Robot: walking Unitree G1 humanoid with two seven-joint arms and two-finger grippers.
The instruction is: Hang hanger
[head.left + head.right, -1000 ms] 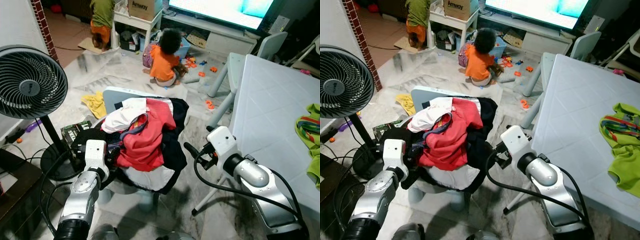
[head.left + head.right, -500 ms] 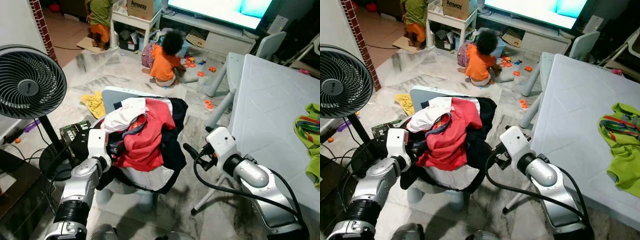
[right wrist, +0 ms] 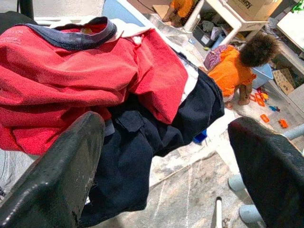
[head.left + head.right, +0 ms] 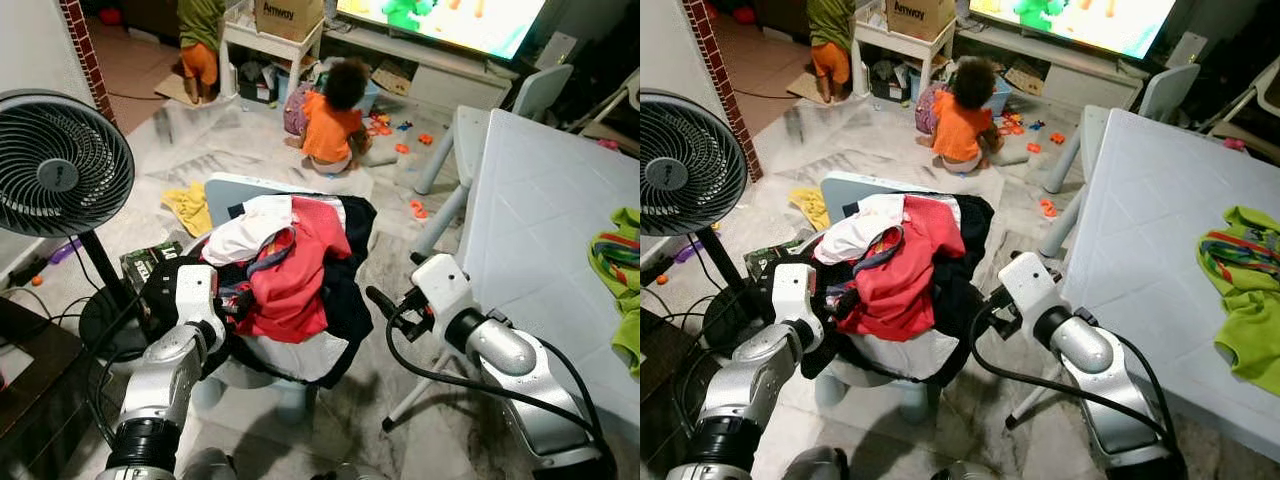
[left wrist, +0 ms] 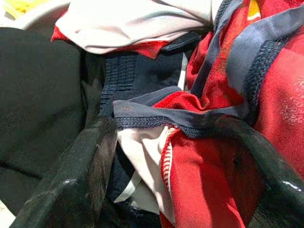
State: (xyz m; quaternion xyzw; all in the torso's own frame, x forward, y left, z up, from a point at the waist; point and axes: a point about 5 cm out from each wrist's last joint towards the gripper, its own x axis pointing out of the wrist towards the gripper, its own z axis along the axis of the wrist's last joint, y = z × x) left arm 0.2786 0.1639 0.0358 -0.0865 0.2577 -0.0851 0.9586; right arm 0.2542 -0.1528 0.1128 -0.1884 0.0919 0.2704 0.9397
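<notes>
A pile of clothes (image 4: 290, 280) lies heaped on a chair, with a red shirt (image 3: 71, 71) on top and a dark garment (image 3: 142, 142) hanging off its side. My left gripper (image 5: 175, 156) is open at the pile's left edge. Its fingers (image 5: 80, 175) stand on either side of a navy collar band (image 5: 190, 121) and folds of red cloth. My right gripper (image 4: 378, 298) is open and hangs in the air just right of the pile, touching nothing. I cannot make out a hanger among the clothes.
A standing fan (image 4: 60, 165) is close on the left. A white table (image 4: 540, 220) with a green cloth (image 4: 625, 270) fills the right. A child in orange (image 4: 335, 115) sits among toys on the floor beyond, and another person (image 4: 200, 40) stands farther back. A yellow cloth (image 4: 190, 205) lies on the floor.
My left gripper has barely moved at the left edge of the pile. The right arm has held still.
</notes>
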